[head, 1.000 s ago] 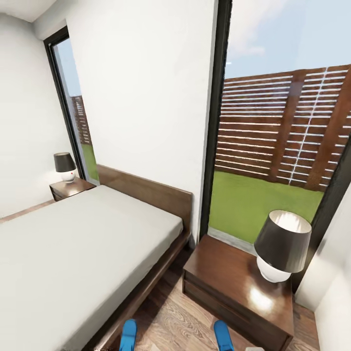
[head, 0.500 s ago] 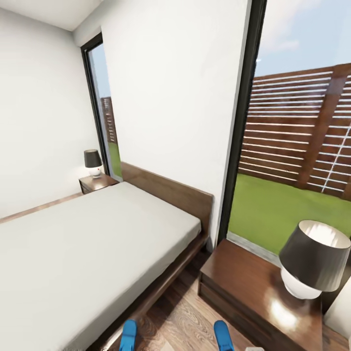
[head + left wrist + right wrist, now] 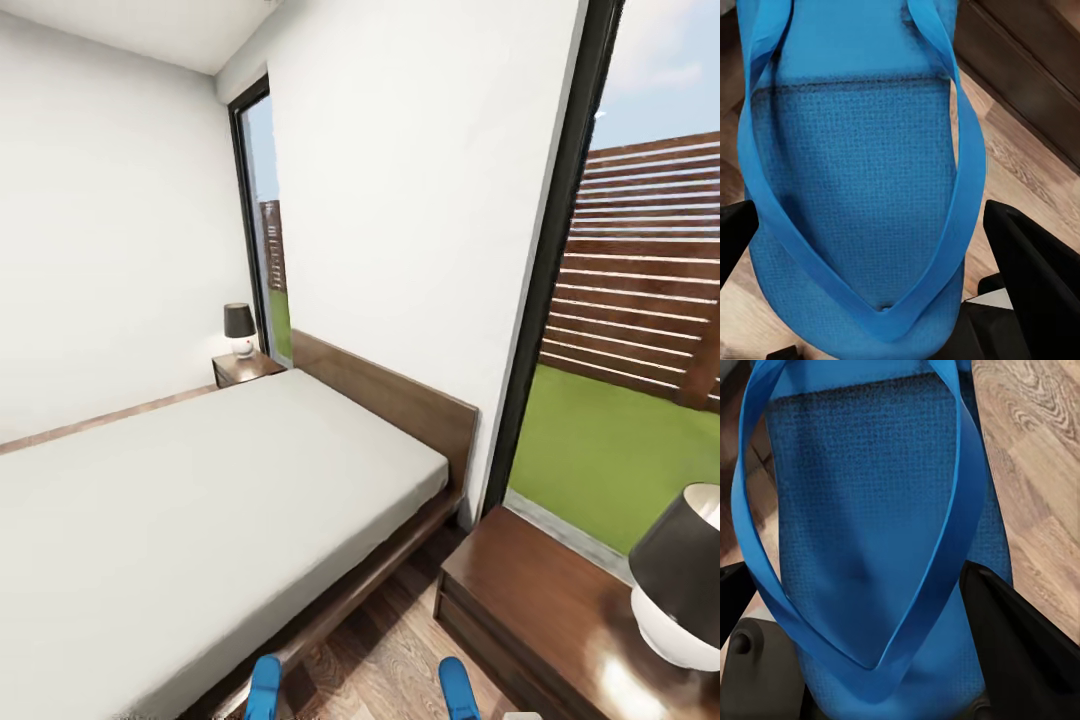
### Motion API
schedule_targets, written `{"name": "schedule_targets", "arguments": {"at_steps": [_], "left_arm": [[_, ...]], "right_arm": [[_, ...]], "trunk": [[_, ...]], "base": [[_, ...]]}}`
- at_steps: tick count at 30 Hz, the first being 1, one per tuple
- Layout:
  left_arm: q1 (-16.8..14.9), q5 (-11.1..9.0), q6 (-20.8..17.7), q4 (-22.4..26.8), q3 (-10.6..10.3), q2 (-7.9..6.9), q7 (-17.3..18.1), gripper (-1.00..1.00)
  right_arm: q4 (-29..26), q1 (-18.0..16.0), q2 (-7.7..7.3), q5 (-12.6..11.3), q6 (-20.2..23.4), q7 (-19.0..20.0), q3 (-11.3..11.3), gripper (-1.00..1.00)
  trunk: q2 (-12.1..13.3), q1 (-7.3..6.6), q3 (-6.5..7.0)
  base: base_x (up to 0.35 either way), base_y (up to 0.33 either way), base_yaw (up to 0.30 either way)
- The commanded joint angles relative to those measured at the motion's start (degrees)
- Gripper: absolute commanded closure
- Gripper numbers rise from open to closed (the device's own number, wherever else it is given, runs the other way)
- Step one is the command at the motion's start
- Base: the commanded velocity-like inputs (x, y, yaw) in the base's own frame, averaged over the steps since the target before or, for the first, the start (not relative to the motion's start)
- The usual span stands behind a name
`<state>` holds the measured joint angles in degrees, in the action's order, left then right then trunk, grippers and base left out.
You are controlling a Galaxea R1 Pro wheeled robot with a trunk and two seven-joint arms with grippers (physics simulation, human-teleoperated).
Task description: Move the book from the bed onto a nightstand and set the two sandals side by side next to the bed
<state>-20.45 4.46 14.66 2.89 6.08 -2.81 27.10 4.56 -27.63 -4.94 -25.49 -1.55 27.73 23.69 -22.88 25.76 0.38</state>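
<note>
Bed [image 3: 200,500] left – nightstand [image 3: 560,610] right, w/ lamp [image 3: 680,590] on it.

White walls [image 3: 120,230], wood-plank floor [image 3: 390,660], tall dark-framed window [image 3: 560,300] showing grass and slatted fence ahead, narrower far window [image 3: 262,240], black-shaded lamp [image 3: 238,328] on distant cabinet, second lamp [image 3: 685,585] close by, bright daylight

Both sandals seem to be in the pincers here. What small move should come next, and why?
Probably keep turning left toward the bed, with both sandals held as they are. Each wrist view shows a blue sandal between dark pincer fingers, above wood planks, and their tips sit level, apart.
</note>
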Motion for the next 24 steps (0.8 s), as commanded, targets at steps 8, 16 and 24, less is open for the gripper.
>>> {"name": "schedule_targets", "arguments": {"at_steps": [8,16,24], "left_arm": [[-0.03,0.46,0.20,-0.07,0.49,0.00,0.15,1.00],[-0.03,0.46,0.20,-0.07,0.49,0.00,0.15,1.00],[-0.03,0.46,0.20,-0.07,0.51,0.00,0.15,1.00]], "right_arm": [[0.19,-0.05,0.04,-0.61,-0.12,0.23,0.46,1.00],[0.19,-0.05,0.02,-0.62,-0.12,0.23,0.46,1.00],[0.18,-0.05,0.02,-0.64,-0.12,0.26,0.44,1.00]], "trunk": [[-0.04,0.02,-0.02],[-0.04,0.02,-0.02],[-0.04,0.02,-0.02]], "base": [[0.000,0.000,0.293],[0.000,0.000,0.293],[0.000,0.000,0.293]]}}
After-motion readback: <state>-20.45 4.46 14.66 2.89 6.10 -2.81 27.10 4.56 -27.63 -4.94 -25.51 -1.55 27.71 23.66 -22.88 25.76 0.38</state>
